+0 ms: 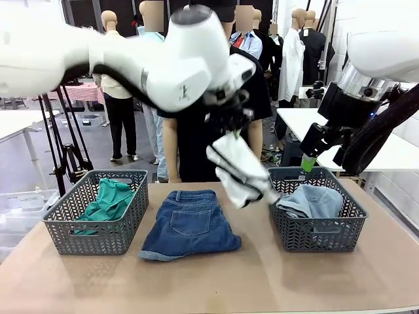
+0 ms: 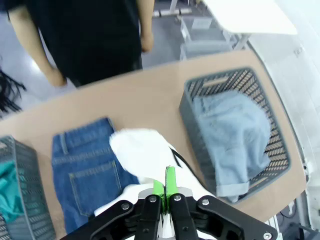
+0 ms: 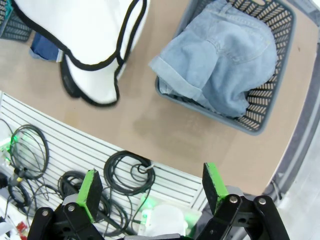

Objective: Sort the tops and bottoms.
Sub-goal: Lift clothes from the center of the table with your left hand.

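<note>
Two grey lattice baskets on tan tabletop [image 1: 262,281]: we note teal top [image 1: 110,199] in lower-left basket [image 1: 91,239], faded denim [image 1: 313,199] in lower-right basket [image 1: 314,239], blue denim shorts [image 1: 190,222] flat between. Left gripper [image 2: 165,175] pinches limp white shorts [image 1: 239,171] mid-frame; right gripper [image 3: 151,172] gapes empty.

Left basket [image 1: 98,239], right basket [image 1: 321,237] on brown table [image 1: 262,281]; person [image 1: 193,150] behind.
</note>
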You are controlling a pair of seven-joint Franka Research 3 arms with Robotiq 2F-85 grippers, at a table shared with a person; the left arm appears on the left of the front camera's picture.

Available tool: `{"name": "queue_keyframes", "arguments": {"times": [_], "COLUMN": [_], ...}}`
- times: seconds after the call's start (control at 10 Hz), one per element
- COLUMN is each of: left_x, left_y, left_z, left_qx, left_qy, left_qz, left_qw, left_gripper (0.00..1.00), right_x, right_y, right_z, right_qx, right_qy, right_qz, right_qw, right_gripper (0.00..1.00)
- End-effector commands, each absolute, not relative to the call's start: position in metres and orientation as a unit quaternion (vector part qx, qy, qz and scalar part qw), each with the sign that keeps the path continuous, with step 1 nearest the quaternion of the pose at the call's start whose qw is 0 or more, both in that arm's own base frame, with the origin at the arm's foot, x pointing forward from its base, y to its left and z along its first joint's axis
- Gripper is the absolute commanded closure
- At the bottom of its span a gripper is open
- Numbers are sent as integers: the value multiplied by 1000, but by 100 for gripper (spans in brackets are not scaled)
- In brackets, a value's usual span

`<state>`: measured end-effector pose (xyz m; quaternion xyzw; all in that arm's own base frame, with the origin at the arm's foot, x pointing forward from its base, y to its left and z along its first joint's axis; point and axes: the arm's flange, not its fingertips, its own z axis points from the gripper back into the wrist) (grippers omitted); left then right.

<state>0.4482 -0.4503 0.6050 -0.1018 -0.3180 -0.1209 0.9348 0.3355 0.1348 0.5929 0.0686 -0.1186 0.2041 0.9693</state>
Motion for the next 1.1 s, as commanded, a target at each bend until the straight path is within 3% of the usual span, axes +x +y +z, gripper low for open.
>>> {"name": "queue_keyframes", "arguments": {"times": [0.0, 1.0], "left_x": [454, 445], "left_y": [-473, -457], "left_z": [625, 631], "left_qx": [-79, -94], "left_qy": [-352, -341], "left_qz": [-110, -126], "left_qw": [926, 927], "left_gripper": [100, 100], "right_x": [336, 336], "right_y": [134, 134], "right_z": [593, 593], "right_qx": [64, 64], "right_qy": [-117, -117], "right_qz": [205, 205], "right_qw": [970, 970], "right_gripper": [0, 0]}}
